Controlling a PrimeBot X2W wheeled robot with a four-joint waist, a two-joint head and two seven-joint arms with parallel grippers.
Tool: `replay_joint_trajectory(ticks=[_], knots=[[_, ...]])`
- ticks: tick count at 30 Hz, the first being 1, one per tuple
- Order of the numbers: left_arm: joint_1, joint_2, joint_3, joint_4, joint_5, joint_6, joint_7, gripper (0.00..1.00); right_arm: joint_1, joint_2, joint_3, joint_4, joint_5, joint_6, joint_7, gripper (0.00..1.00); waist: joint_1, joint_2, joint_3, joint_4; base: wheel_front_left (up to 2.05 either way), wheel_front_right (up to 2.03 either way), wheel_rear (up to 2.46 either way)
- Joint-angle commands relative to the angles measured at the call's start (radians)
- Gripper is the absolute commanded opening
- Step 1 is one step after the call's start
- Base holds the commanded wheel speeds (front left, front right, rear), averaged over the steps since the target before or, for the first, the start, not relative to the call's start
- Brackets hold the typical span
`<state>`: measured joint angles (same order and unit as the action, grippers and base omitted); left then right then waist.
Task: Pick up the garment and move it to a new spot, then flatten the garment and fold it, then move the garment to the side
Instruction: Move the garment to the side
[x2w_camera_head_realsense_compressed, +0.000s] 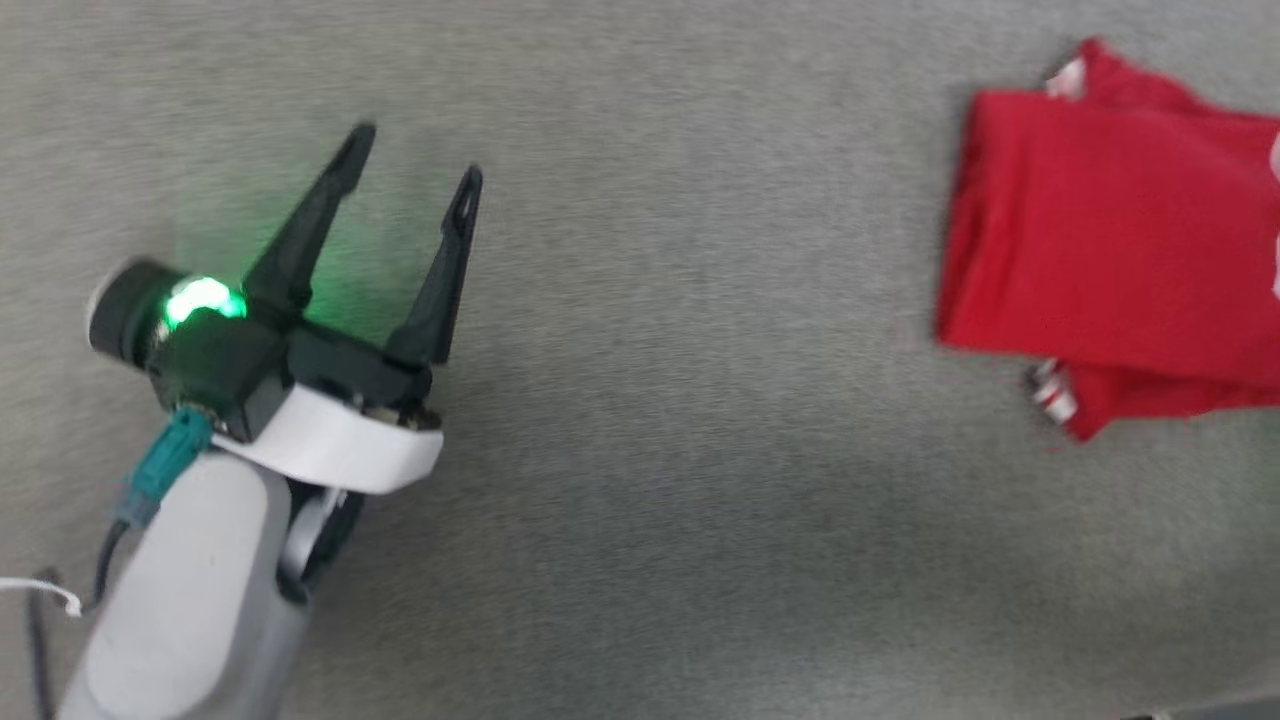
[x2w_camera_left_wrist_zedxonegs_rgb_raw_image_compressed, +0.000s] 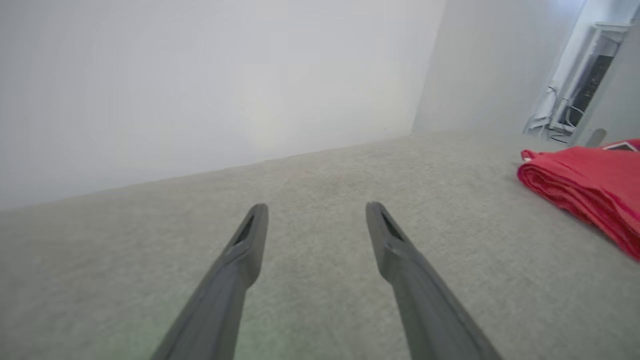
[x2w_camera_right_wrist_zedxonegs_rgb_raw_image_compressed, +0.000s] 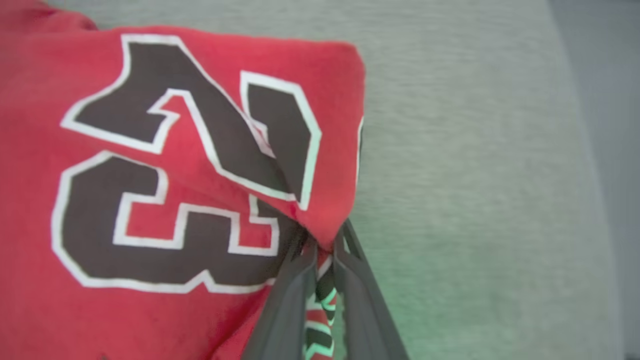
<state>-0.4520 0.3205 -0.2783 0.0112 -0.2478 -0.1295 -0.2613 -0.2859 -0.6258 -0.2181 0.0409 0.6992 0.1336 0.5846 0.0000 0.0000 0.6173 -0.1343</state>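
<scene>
The garment (x2w_camera_head_realsense_compressed: 1110, 250), likely soft and limp, is pinched at its corner by my right gripper (x2w_camera_right_wrist_zedxonegs_rgb_raw_image_compressed: 324, 241); my left gripper (x2w_camera_head_realsense_compressed: 417, 152) gapes empty

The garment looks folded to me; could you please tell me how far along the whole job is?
Done, by its look: the garment lies folded in layers on the grey surface. In hand: the right gripper is shut on a corner of it. The left gripper hangs open over bare surface, away from it. Left: carrying it to the side and letting go.
</scene>
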Motion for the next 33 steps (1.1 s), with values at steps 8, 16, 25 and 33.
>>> replay_joint_trajectory(ticks=[8, 16, 25, 33], knots=[[-0.228, 0.12, -0.131, -0.002, -0.01, 0.0, -0.005, 1.0, -0.125, -0.035, -0.068, 0.206, -0.047, -0.005, -0.144, 0.0, 0.0, 0.0, 0.139, -0.139, 0.0, 0.0, 0.0], [-0.435, 0.187, -0.199, 0.012, -0.03, 0.0, -0.002, 1.0, -0.35, -0.079, -0.068, 0.457, -0.131, -0.005, -0.281, 0.0, 0.0, 0.0, 0.217, -0.164, 0.0, 0.0, 0.0], [-0.566, 0.195, -0.246, 0.029, -0.036, 0.0, -0.002, 1.0, -0.565, -0.063, -0.03, 0.7, -0.254, -0.005, -0.397, 0.0, 0.0, 0.0, 0.253, -0.164, 0.0, 0.0, 0.0], [-0.54, 0.198, -0.237, 0.064, -0.035, 0.001, -0.002, 1.0, -0.662, -0.045, 0.051, 0.838, -0.287, -0.005, -0.472, 0.12, 0.0, 0.0, 0.238, -0.162, 0.0, 0.0, 0.0]])
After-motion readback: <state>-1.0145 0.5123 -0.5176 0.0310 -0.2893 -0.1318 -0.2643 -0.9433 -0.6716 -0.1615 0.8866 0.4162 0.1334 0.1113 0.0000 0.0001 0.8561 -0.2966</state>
